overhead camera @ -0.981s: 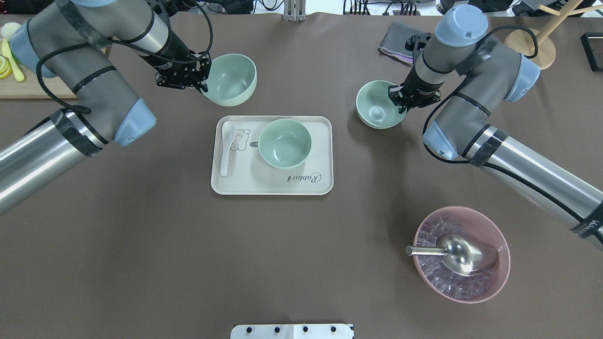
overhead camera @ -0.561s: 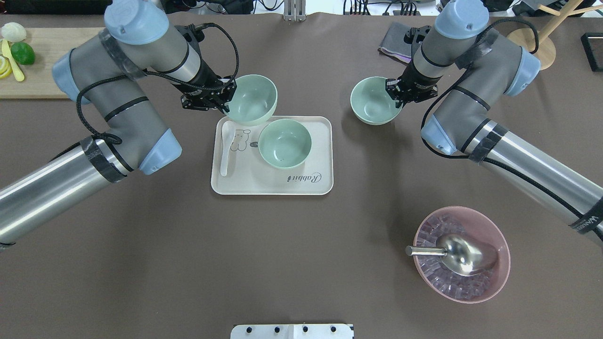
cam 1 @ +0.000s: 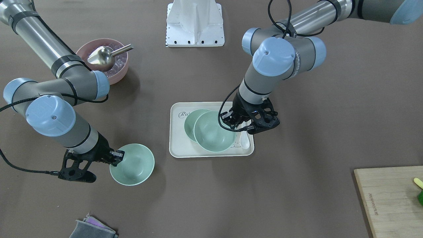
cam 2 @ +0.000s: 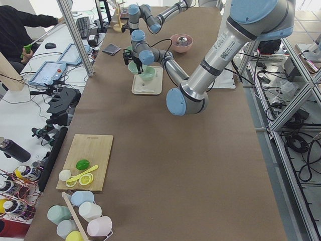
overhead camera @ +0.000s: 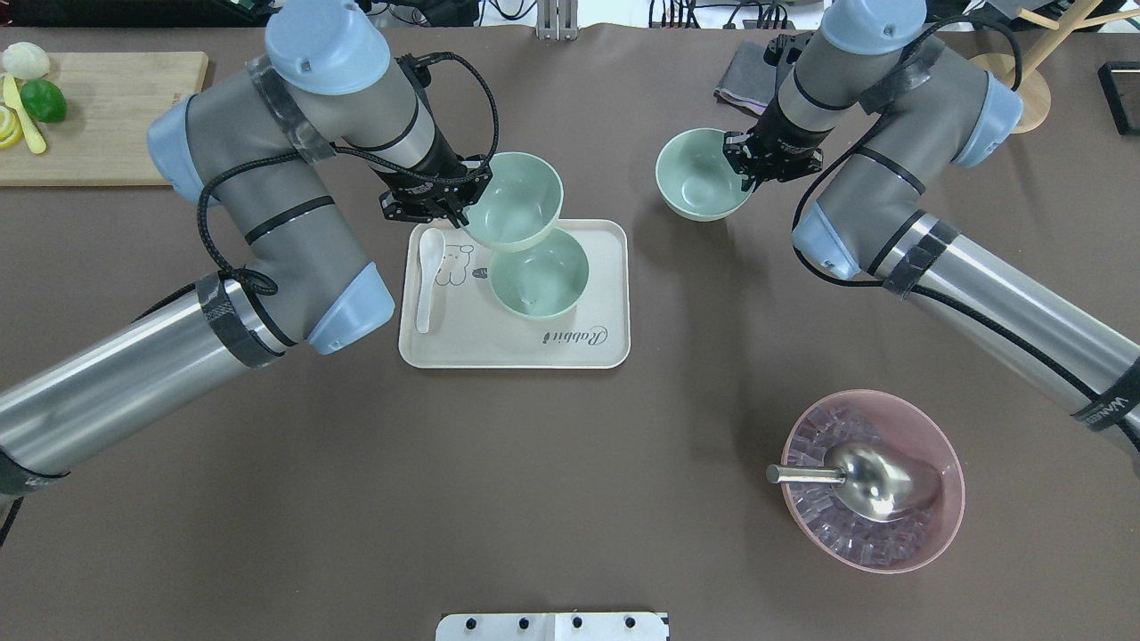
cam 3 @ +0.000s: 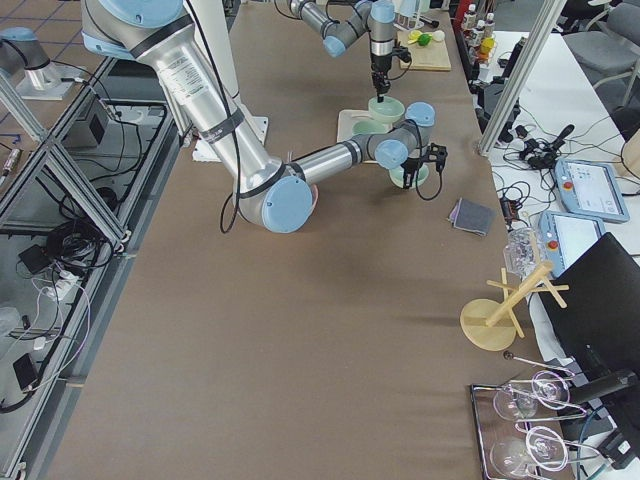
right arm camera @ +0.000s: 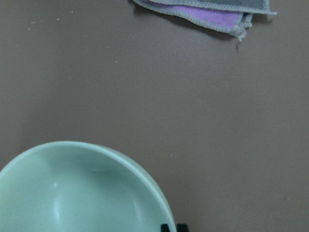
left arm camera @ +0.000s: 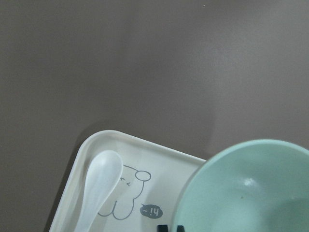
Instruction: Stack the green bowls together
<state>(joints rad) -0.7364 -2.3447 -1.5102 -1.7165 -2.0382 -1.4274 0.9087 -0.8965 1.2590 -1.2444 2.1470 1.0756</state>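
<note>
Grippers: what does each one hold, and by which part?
Left gripper: one green bowl, by its rim. Right gripper: a second green bowl, by its rim.

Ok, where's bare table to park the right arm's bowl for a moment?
Widest bare stretch: between the tray and the white base plate. Also bare between the tray and the pink bowl. The tray is crowded: spoon, one green bowl, and the left tool holding a second green bowl partly over it.
</note>
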